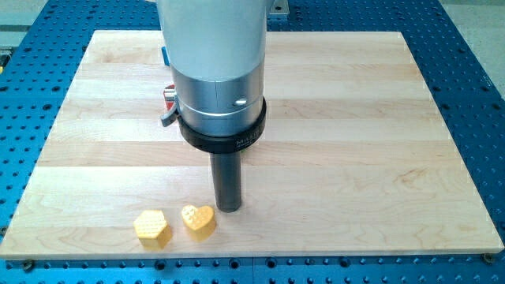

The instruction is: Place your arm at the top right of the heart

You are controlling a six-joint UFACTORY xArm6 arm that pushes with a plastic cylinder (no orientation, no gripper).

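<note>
A yellow heart block [199,221] lies near the view's bottom edge of the wooden board [355,158]. A yellow hexagon block [151,228] lies just to its left. My tip [229,207] rests on the board just to the right of the heart and slightly above it, close to it; I cannot tell if they touch. The rod hangs from the large white and grey arm body that covers the view's top middle.
A blue block [165,55] and a red block [169,95] peek out from behind the arm body at its left side, mostly hidden. The board sits on a blue perforated table [481,95].
</note>
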